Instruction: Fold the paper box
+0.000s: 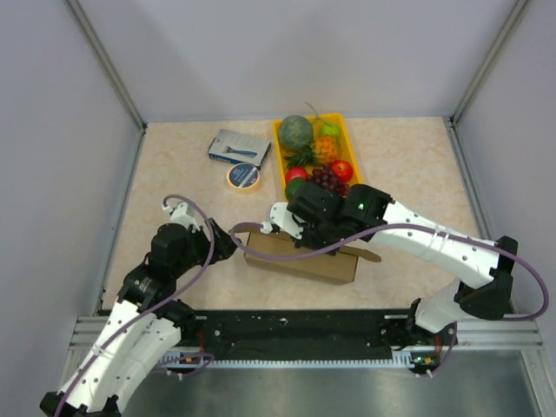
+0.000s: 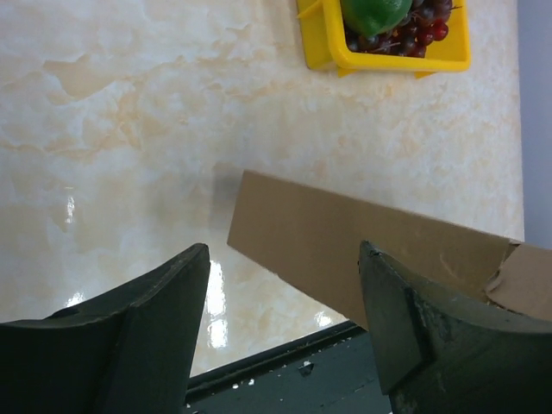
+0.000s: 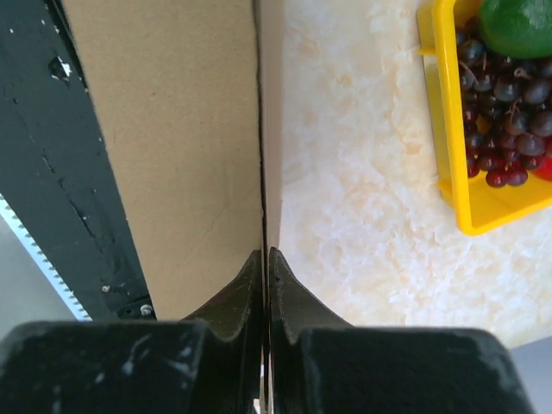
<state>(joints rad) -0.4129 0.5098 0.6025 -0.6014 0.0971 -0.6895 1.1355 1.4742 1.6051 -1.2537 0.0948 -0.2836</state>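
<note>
Brown cardboard paper box [image 1: 313, 265] lay crosswise; your right fingers [image 3: 228, 306] pinched its wall, left fingers [image 2: 155, 302] gaped just short of its left end.

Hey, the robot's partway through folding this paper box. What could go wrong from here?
1. The right gripper is shut on just a thin edge of the paper box, so that panel may slip out or crease if pulled.
2. The left gripper is open just short of the box's left end; moving in could crush that end or shove the box sideways.
3. The yellow fruit tray sits close beyond the box, so a wide swing might bump it.
</note>
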